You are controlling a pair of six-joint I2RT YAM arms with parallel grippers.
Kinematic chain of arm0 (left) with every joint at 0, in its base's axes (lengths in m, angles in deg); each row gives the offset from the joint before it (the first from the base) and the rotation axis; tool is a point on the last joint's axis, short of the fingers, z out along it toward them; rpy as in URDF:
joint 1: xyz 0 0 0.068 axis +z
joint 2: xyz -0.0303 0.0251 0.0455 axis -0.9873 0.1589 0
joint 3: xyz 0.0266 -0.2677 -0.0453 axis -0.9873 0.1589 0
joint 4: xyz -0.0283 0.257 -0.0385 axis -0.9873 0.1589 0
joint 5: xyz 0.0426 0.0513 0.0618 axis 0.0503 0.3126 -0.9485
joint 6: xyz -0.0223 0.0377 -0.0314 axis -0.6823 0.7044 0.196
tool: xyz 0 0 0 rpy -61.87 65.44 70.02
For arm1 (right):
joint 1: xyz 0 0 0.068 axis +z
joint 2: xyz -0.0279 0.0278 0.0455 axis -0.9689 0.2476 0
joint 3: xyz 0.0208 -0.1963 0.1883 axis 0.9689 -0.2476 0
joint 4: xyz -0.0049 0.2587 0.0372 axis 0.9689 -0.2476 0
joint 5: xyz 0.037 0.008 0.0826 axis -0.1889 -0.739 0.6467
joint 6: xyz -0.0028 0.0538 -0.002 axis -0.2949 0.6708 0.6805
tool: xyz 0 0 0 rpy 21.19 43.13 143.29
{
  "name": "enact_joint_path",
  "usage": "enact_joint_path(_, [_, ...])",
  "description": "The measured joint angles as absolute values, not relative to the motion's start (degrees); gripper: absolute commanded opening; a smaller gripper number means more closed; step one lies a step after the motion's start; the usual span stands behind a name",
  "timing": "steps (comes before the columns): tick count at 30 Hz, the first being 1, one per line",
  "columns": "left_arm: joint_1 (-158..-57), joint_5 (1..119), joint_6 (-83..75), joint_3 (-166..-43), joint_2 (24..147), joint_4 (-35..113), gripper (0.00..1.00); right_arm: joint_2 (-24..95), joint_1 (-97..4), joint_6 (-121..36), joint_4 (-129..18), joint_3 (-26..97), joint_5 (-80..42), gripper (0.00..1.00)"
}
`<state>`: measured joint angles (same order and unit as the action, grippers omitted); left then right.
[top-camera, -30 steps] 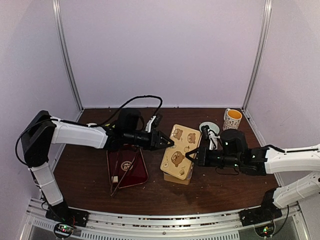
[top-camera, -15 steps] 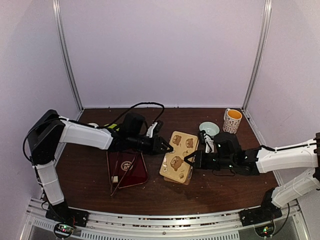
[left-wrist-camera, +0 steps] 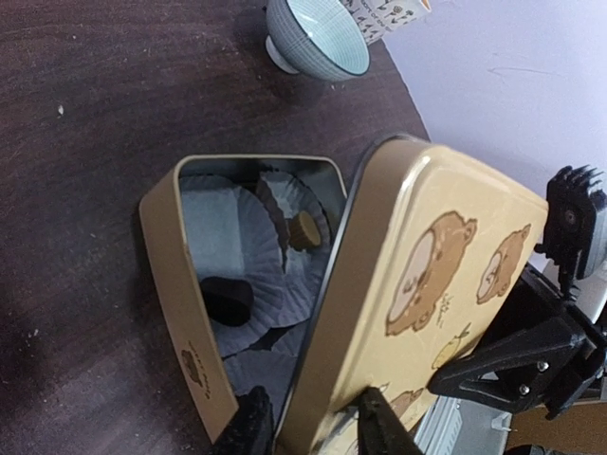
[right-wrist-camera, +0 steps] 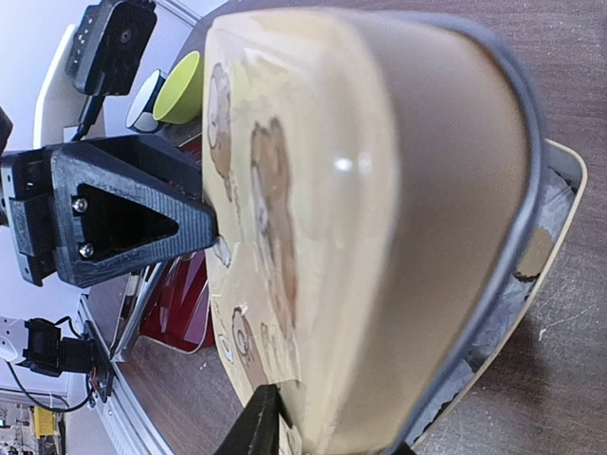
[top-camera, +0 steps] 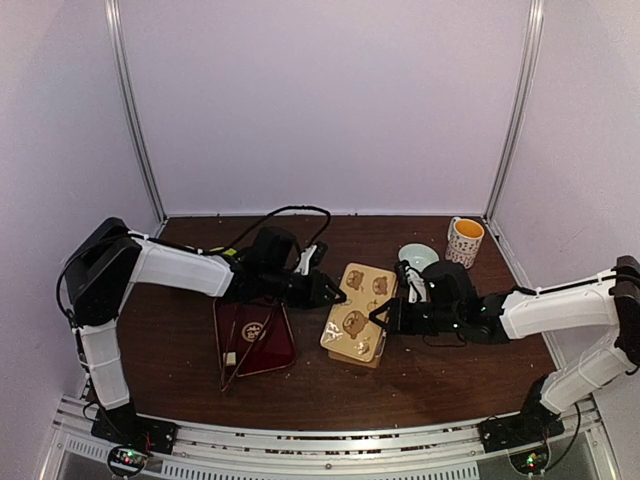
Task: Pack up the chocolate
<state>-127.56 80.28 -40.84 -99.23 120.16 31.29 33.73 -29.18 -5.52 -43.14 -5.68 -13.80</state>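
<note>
One chocolate (left-wrist-camera: 228, 301) shows: a small, dark-brown, roundish lump sitting in a pleated white paper cup (left-wrist-camera: 248, 256) inside the open tin (left-wrist-camera: 166, 246), just ahead of the left gripper (left-wrist-camera: 313, 428) and a little to its left. The beige, bear-printed lid (left-wrist-camera: 446, 246) stands tilted over the tin. The left gripper is clamped on the lid's near edge, one finger on the inner rim and one on the printed face. The right gripper (right-wrist-camera: 330, 434) has the lid's opposite edge between its fingers, but whether it pinches or only brackets that edge cannot be told. Compared with a second ago, both grippers are lower, the lid looks about as wide from above, and the pale bowl (top-camera: 418, 257) behind the right wrist is still partly covered. The lid hides the tin's far half, so any other pieces there are out of sight. A small tan piece (left-wrist-camera: 303, 229) in another cup is too unclear to name. Both grippers' fingertips show at their own cameras' lower edges.
</note>
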Motion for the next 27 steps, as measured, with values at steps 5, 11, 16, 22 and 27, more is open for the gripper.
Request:
enact_joint_path(5, [-127.56, 80.24, -41.25, -99.97, 120.60, 31.27, 0.28, 34.16, -30.54, -6.81, -43.19, -5.66, -12.95, 0.27])
enact_joint_path(11, [-127.56, 80.35, -41.97, -101.15, 121.67, 31.86, 0.28, 34.54, -31.52, -7.95, -43.65, -5.50, -12.07, 0.28])
enact_joint_path(16, [-127.56, 80.67, -42.63, -101.50, 121.73, 32.05, 0.28, 34.51, -32.22, -9.28, -45.59, -4.61, -11.81, 0.31])
enact_joint_path(22, [-127.77, 80.78, -43.88, -101.50, 121.75, 31.68, 0.27, 34.51, -33.64, -10.51, -47.05, -4.35, -11.70, 0.35])
enact_joint_path(27, [-127.99, 80.72, -44.75, -101.54, 121.75, 31.13, 0.27, 34.51, -34.12, -11.62, -48.96, -3.86, -12.31, 0.40])
